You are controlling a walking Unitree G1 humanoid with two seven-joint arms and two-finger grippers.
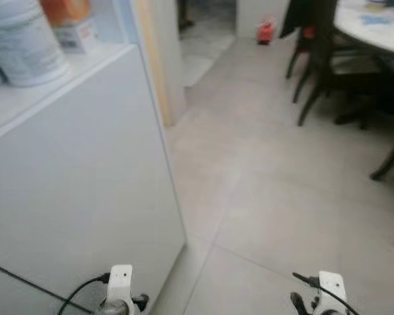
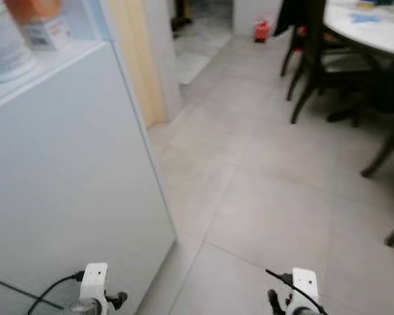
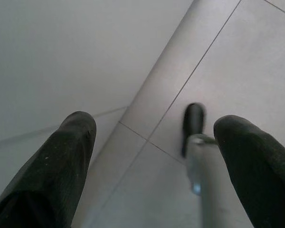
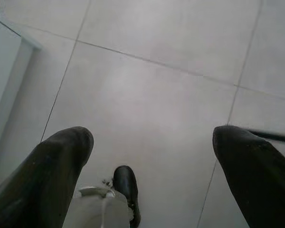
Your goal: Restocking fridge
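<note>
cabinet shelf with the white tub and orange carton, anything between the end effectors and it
Nothing visible blocks it. The cabinet stands on the robot's left, white tub and orange carton on its shelf. Both end effectors, left and right, hang low, open and empty.

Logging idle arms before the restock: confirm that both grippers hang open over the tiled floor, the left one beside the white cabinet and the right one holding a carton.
One detail is wrong: the right gripper holds nothing. The right wrist view shows its jaws apart with bare tiled floor between them. The rest stands: the left gripper hangs open beside the white cabinet.
</note>
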